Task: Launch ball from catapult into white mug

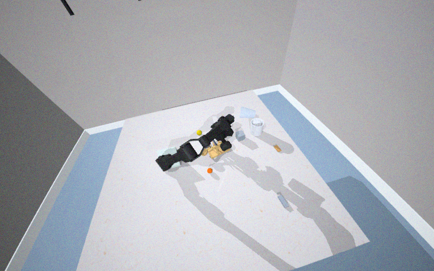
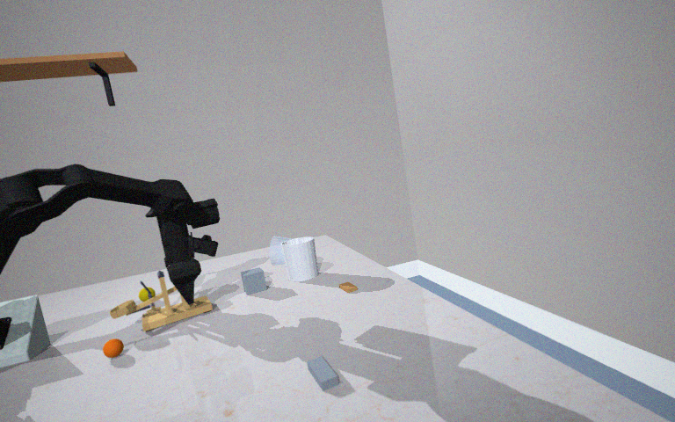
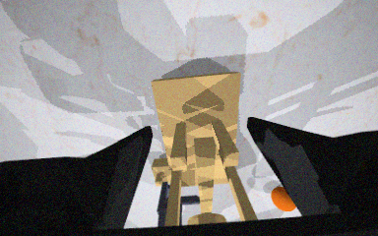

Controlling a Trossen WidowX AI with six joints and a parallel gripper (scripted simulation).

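Note:
The wooden catapult [image 1: 215, 152] [image 2: 175, 316] [image 3: 197, 95] stands on the table, its cup end toward the arm's base. My gripper [image 2: 190, 301] [image 3: 199, 126] is open, pointing down at the front part of the catapult. In the wrist view its fingers stand on either side of the catapult's frame, with gaps, and hold nothing. The orange ball [image 1: 209, 170] [image 2: 112, 348] [image 3: 283, 199] lies on the table to one side of the catapult. The yellow ball [image 1: 199, 132] [image 2: 147, 294] lies on the other side. The white mug [image 1: 256, 128] [image 2: 301, 259] stands upright beyond the catapult's front end.
A grey block [image 1: 240, 136] [image 2: 253, 281] stands between catapult and mug. A pale blue object [image 1: 247, 112] [image 2: 276, 250] is behind the mug. A small brown piece [image 1: 277, 148] [image 2: 347, 287] and a grey-blue bar [image 1: 282, 201] [image 2: 323, 373] lie farther out. A pale green wedge [image 2: 39, 331] is near the arm's base.

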